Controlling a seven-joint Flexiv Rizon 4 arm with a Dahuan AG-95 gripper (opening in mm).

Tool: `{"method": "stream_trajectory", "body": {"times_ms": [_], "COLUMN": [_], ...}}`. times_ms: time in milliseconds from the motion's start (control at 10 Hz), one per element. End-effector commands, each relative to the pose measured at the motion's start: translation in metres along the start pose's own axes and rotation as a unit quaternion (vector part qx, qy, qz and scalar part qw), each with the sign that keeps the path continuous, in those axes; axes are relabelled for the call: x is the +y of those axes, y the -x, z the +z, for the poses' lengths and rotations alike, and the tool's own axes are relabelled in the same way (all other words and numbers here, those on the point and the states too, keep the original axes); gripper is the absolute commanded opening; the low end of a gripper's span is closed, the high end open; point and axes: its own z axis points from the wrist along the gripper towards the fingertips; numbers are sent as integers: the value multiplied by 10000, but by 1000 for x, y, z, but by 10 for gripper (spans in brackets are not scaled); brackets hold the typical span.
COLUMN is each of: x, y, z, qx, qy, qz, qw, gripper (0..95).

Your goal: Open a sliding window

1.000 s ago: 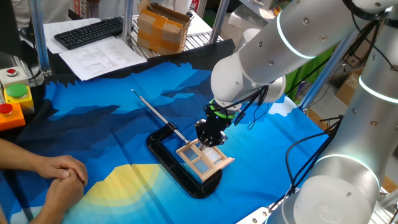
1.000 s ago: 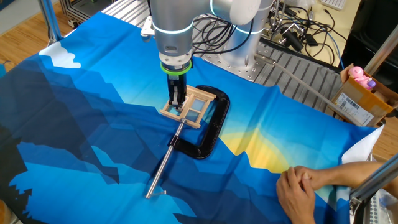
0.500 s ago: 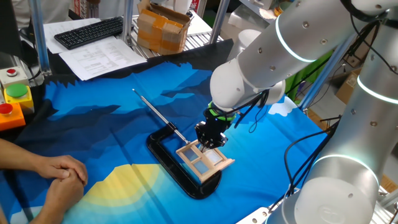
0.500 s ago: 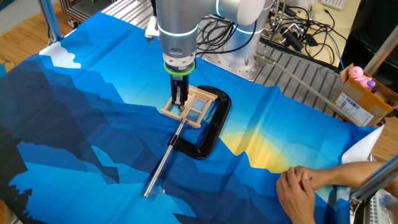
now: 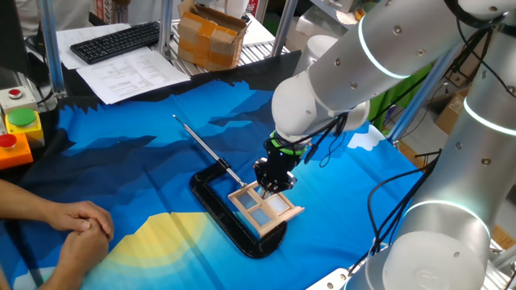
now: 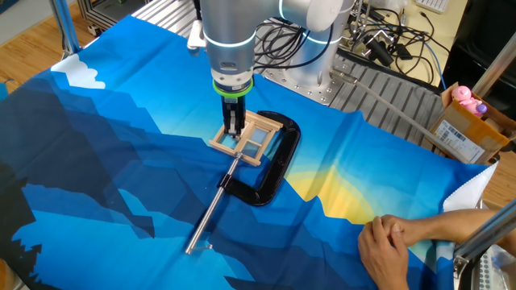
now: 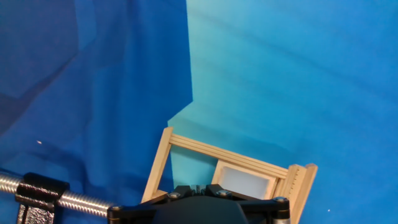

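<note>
The arm (image 5: 363,64) fills the upper right of the frame with glossy white rounded segments, glowing pale-cyan rings marking the joints. A green collar (image 6: 231,87) tops the black gripper (image 6: 234,129); thin black cables (loosely looped) hang beside the wrist.

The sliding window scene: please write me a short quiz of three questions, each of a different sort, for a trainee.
1. True or false: the sliding window lies inside the black C-shaped clamp.
2. Multiple choice: the gripper is A) over the keyboard, B) down at the window frame, C) beside the cardboard box.
3. Fill in: the person's clasped hands rest on the ____ tablecloth.

Key: 1 true; 2 B; 3 blue. In the hand view the fingers are hidden, so whether they are open cannot be told.
</note>
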Motion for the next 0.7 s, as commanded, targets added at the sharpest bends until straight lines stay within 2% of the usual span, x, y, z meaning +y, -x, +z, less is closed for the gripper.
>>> {"method": "stream_trajectory", "body": {"times_ms": [100, 300, 500, 600, 700], "x": [0, -1, -1, -1, 0], "y": [-1, -2, -2, -2, 0], "z": [1, 2, 2, 1, -2], "qx": [0, -14, -8, 46, 189], "qy": [-11, -68, -23, 18, 89], "qz": [-37, -114, -111, -96, -25], "qw": [10000, 9999, 9999, 9999, 9998], "gripper": [0, 0, 0, 0, 0]}}
